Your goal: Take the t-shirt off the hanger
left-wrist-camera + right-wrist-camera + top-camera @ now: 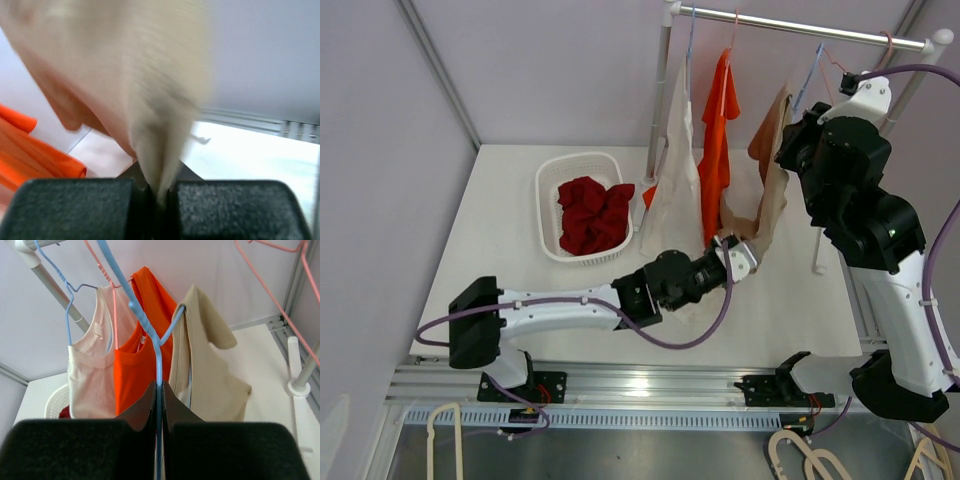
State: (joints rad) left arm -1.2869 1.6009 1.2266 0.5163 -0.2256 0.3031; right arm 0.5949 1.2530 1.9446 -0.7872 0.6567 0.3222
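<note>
Left wrist cam: left gripper [159,189] pinched hem of beige t-shirt [165,75]. Right gripper [159,415] clamped blue hanger [158,365]; t-shirt hung on it under rail [800,27], table [510,220] far-right corner.

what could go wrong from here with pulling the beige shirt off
1. The left tool pinches only a thin fold of the beige shirt, so the cloth may slip out under pull.
2. The shirt drapes over one arm of the blue hanger, which the right tool grips thinly. A snag could twist the hanger loose.
3. The orange shirt hangs right beside it and might get dragged along.
</note>
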